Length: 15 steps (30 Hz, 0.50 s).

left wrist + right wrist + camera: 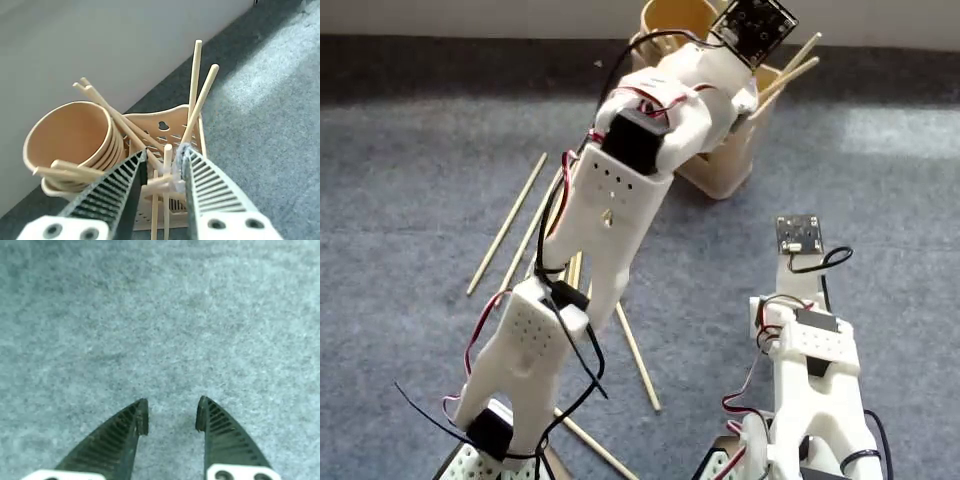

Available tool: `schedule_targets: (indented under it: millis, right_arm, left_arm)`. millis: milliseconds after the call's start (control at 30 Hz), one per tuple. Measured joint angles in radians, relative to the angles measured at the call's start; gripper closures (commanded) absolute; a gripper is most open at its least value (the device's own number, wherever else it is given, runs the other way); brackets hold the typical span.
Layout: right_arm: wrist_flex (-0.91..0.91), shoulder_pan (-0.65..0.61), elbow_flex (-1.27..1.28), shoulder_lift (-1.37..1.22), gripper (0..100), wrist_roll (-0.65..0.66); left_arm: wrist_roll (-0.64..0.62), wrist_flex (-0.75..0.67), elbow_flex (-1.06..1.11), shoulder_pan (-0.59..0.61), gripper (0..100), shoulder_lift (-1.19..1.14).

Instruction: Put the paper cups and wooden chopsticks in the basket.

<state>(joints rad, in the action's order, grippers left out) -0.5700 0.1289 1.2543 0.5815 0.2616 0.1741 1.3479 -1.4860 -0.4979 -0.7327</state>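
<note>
The left gripper (163, 157) hung over the basket (172, 131) at the far edge of the tabletop (430, 150), its jaws part-spread with one wooden chopstick (167, 151) standing upright between them and apparently not pinched. The danger, by the look of it, lay in the crowding. Two chopsticks (200, 102) leaned high out of the basket just beside the jaws, and others lay crossed over the stacked paper cups (70, 135). A careless lift or a sideways swing of the jaws could catch one of those sticks and flick it back onto the tabletop. It could also tip the light, slotted basket, which already appeared to sit at a tilt in the high view. The upright stick might also topple outward over the rim once the jaws cleared it.

The cups, tan and nested, stood upright in the basket's end nearest the wall (75, 45). The sticks were thin, pale and round, likely to roll and slide. Several loose chopsticks (505, 228) lay scattered mid-tabletop and toward the near edge, beneath the left arm. The right gripper (170, 415) sat low over bare tabletop near the right side, jaws spread and holding nothing.
</note>
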Motion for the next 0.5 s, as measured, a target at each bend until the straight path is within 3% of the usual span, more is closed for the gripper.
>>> schedule_targets:
  millis: [300,500]
  right_arm:
    - [0.0,0.0,0.0,-0.002,83.2,0.0]
    - [0.0,0.0,0.003,-0.002,83.2,0.0]
  left_arm:
    - [0.0,0.201,-0.077,0.04,88,0.239]
    - [-0.008,0.354,-0.083,0.216,87,0.275]
